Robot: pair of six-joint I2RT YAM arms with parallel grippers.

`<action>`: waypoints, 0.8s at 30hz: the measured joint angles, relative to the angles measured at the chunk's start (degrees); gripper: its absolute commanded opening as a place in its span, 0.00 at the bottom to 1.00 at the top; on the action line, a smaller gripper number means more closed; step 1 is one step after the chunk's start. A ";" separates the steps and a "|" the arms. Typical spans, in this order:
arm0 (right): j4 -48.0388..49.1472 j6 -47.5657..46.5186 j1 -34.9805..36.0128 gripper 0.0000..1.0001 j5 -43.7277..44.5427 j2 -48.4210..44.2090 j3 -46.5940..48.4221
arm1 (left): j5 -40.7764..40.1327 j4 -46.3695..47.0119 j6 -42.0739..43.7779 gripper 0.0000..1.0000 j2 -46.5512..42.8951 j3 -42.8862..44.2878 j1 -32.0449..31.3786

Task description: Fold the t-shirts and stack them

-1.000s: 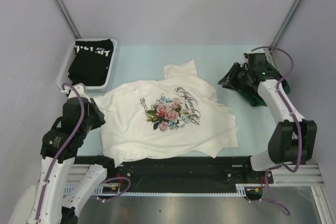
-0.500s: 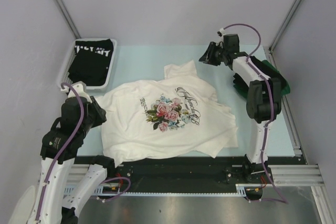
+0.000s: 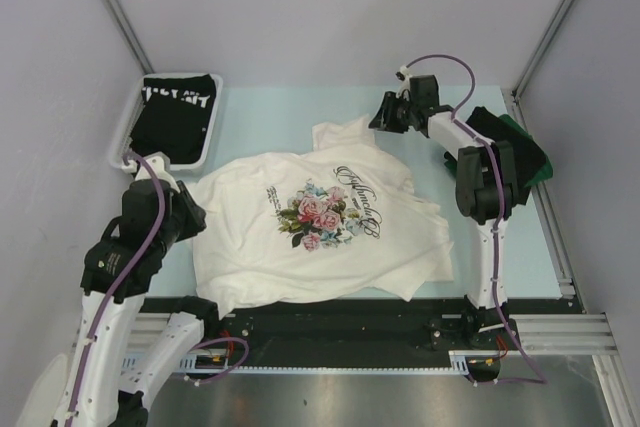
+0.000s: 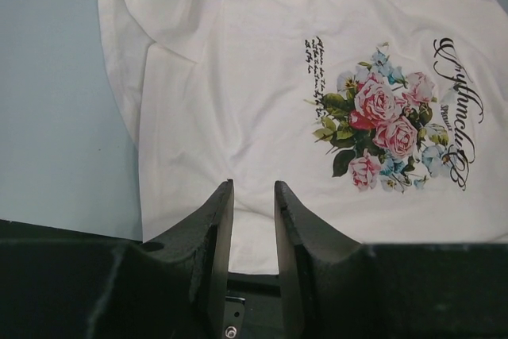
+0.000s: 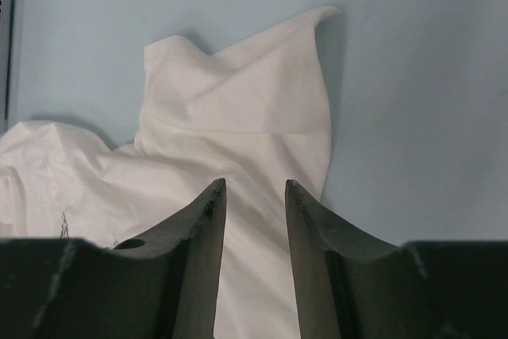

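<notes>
A white t-shirt with a floral print and black script (image 3: 320, 222) lies spread and rumpled on the pale blue table, also in the left wrist view (image 4: 262, 93). Its far sleeve (image 5: 246, 109) lies below my right gripper (image 3: 383, 112), which is open and empty above it (image 5: 252, 184). My left gripper (image 3: 185, 219) is open and empty at the shirt's left edge (image 4: 252, 184). A black t-shirt with white lettering (image 3: 175, 117) lies folded in the white basket (image 3: 214, 127). A dark green and black heap of shirts (image 3: 515, 152) lies at the right.
The basket stands at the back left corner. A black rail (image 3: 350, 322) runs along the table's near edge. Grey walls close in both sides, with a metal frame post (image 3: 555, 22) at the back right.
My right arm has swung from the dark heap at the right to the back middle, over the white shirt's far sleeve. My left gripper has shifted slightly toward the shirt.
</notes>
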 measured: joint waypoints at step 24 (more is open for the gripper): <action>3.56 -6.34 0.44 0.41 2.62 10.27 8.81 | 2.80 0.72 1.11 0.38 -2.12 0.15 0.00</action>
